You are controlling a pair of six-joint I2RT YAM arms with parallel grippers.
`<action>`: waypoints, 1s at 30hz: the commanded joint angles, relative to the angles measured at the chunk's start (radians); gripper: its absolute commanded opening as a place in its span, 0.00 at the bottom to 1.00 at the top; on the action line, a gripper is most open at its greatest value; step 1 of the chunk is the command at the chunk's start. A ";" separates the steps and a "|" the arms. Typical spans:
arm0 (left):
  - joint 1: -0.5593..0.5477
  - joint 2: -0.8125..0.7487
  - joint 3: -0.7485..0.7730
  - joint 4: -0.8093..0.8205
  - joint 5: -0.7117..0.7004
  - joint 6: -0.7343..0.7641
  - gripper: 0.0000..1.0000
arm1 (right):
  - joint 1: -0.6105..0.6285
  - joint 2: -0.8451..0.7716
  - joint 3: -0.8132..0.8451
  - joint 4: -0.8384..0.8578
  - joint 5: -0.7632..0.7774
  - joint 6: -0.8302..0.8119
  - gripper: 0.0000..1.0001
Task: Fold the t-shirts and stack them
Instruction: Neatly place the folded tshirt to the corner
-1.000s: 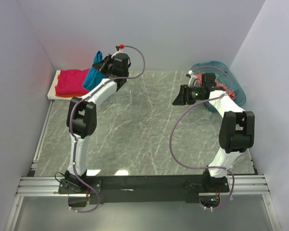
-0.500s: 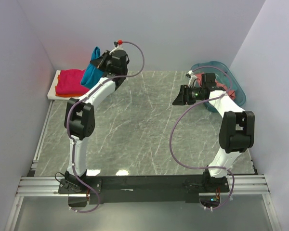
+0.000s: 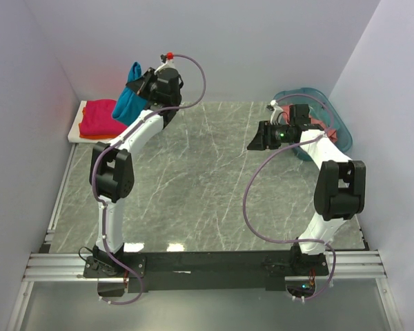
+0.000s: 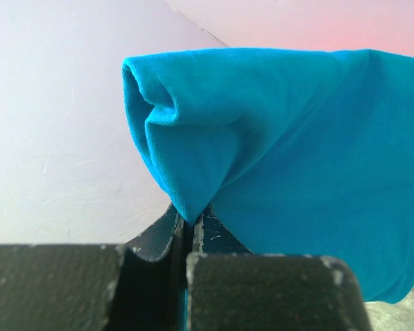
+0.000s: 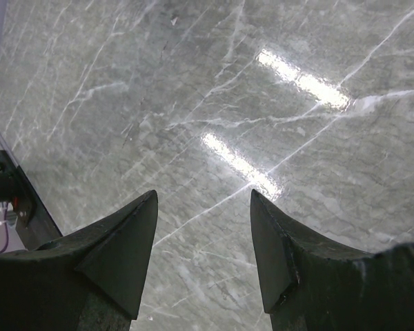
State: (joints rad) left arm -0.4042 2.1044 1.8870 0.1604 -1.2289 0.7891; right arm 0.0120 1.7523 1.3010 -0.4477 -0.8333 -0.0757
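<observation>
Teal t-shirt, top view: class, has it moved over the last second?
Yes. Pinched in the shut left tool, the teal t-shirt has shifted up-image and slightly left, judged against the white board.

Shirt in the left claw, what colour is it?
Plain teal-blue t-shirt; clearest in the left wrist view.

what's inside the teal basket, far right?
A salmon-pink t-shirt shows inside the teal basket. The right arm reaches across the basket's left part in the top view, so anything more lying in there cannot be seen.
</observation>
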 commanded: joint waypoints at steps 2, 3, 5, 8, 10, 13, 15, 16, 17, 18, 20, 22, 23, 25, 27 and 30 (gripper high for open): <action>0.005 -0.080 0.015 0.048 -0.017 0.010 0.00 | -0.032 -0.056 -0.006 0.033 -0.020 -0.001 0.63; 0.008 -0.078 0.017 0.041 -0.017 0.004 0.00 | -0.032 -0.056 -0.006 0.032 -0.020 -0.002 0.63; 0.014 -0.076 0.015 0.028 -0.014 -0.011 0.00 | -0.033 -0.059 -0.008 0.032 -0.020 -0.003 0.63; 0.022 -0.075 0.009 0.042 -0.017 -0.001 0.00 | -0.035 -0.060 -0.008 0.030 -0.024 -0.003 0.63; 0.025 -0.073 0.009 0.044 -0.015 -0.002 0.00 | -0.037 -0.060 -0.008 0.032 -0.024 -0.001 0.63; 0.028 -0.066 0.012 0.045 -0.011 0.002 0.00 | -0.037 -0.062 -0.008 0.032 -0.030 0.001 0.63; 0.034 -0.058 0.017 0.044 -0.009 0.006 0.00 | -0.037 -0.063 -0.006 0.030 -0.032 -0.001 0.63; 0.036 -0.049 0.024 0.036 -0.009 -0.005 0.00 | -0.038 -0.063 -0.008 0.029 -0.032 -0.001 0.63; 0.041 -0.044 0.029 0.028 -0.007 -0.011 0.00 | -0.038 -0.063 -0.008 0.029 -0.030 -0.001 0.63; 0.044 -0.040 0.030 0.018 -0.006 -0.017 0.00 | -0.040 -0.065 -0.008 0.027 -0.033 -0.002 0.63; 0.051 -0.029 0.034 0.013 -0.004 -0.025 0.00 | -0.041 -0.068 -0.011 0.027 -0.036 -0.003 0.63; 0.059 -0.020 0.034 0.013 -0.001 -0.028 0.00 | -0.043 -0.068 -0.011 0.026 -0.038 -0.004 0.63; 0.067 -0.018 0.035 0.011 0.002 -0.030 0.00 | -0.043 -0.068 -0.011 0.026 -0.039 -0.004 0.63; 0.074 -0.008 0.046 0.008 0.008 -0.037 0.00 | -0.043 -0.068 -0.011 0.023 -0.040 -0.004 0.63; 0.085 0.006 0.057 0.002 0.011 -0.047 0.00 | -0.043 -0.068 -0.009 0.023 -0.043 -0.004 0.63; 0.102 0.023 0.080 -0.012 0.020 -0.060 0.00 | -0.043 -0.071 -0.011 0.018 -0.043 -0.004 0.63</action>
State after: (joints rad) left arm -0.3191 2.1147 1.9011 0.1368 -1.2217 0.7601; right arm -0.0235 1.7336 1.3010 -0.4419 -0.8577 -0.0757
